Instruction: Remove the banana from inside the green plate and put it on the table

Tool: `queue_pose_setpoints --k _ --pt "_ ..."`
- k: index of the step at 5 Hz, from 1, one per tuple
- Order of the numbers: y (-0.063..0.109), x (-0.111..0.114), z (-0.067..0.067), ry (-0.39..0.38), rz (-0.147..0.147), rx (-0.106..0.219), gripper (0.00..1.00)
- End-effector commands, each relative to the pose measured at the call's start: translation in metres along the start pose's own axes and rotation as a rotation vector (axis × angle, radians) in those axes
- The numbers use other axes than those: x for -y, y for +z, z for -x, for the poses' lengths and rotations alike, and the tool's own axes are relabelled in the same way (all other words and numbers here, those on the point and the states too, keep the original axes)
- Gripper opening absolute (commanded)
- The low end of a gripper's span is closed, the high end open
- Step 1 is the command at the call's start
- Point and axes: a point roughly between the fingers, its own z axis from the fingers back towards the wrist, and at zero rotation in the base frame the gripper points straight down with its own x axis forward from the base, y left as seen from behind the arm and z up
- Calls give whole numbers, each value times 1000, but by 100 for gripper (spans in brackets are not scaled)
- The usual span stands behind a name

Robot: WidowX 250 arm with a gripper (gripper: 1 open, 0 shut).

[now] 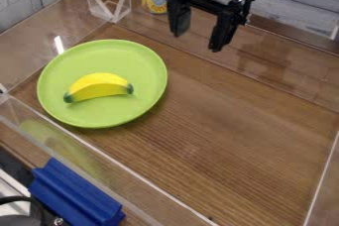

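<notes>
One banana (101, 88) sits pretty much dead center in the green plate (146, 59), and it hasn't been touched yet. The gripper (196, 30) hangs up near the back of the table (252, 121), fingers spread wide and pointing down, nothing in them. So the fruit is well apart from it, off toward the left and nearer the camera side. Its long axis runs roughly left to right, tilted up a bit at the right end, curve bowing upward. Best guess: the arm needs to swing over the plate and close across the banana's short width, around the middle.
</notes>
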Motion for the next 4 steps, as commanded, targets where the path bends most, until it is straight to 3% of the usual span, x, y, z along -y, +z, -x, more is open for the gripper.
queue_pose_setpoints --k 1,2,3,4 --pt "-5 -12 7 -44 -4 -14 100" --pt "-7 -32 18 -128 -8 -23 100" --pt "-8 -60 30 -220 -16 -14 100" --pt "-10 -90 44 -257 -28 2 100"
